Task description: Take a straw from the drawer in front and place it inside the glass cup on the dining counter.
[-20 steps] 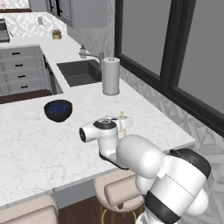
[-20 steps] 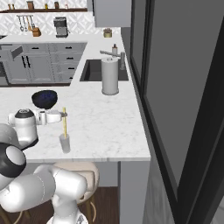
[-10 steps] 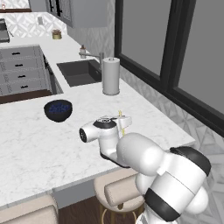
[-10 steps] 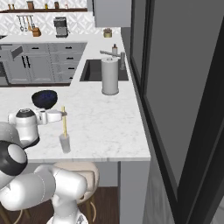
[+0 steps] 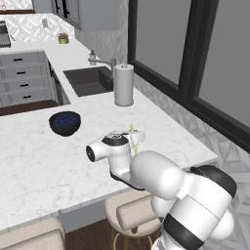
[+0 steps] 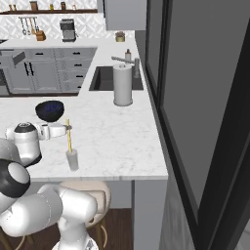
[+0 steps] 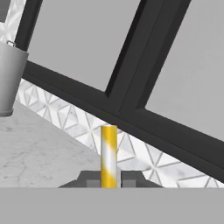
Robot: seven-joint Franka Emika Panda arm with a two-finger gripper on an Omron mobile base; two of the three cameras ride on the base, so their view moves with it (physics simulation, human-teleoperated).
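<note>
My gripper [image 6: 68, 128] is shut on the yellow straw [image 6: 69, 139], holding it upright near its top. The straw's lower end reaches the rim of the small glass cup [image 6: 72, 160], which stands on the white marble dining counter [image 6: 117, 141] near its front edge. From the left, the straw [image 5: 132, 131] pokes up above the gripper [image 5: 135, 138] over the counter [image 5: 29, 166]. In the hand view the straw [image 7: 109, 153] rises between the two fingertips of the gripper [image 7: 109, 179]. The drawer is out of view.
A dark blue bowl [image 5: 65, 122] [image 6: 50, 110] sits on the counter to the left of the gripper. A white paper-towel roll [image 5: 124, 85] [image 6: 122, 86] stands by the sink [image 5: 88, 81]. Beige stools [image 5: 139, 212] line the counter's edge. Dark-framed windows [image 5: 195, 63] run along the right.
</note>
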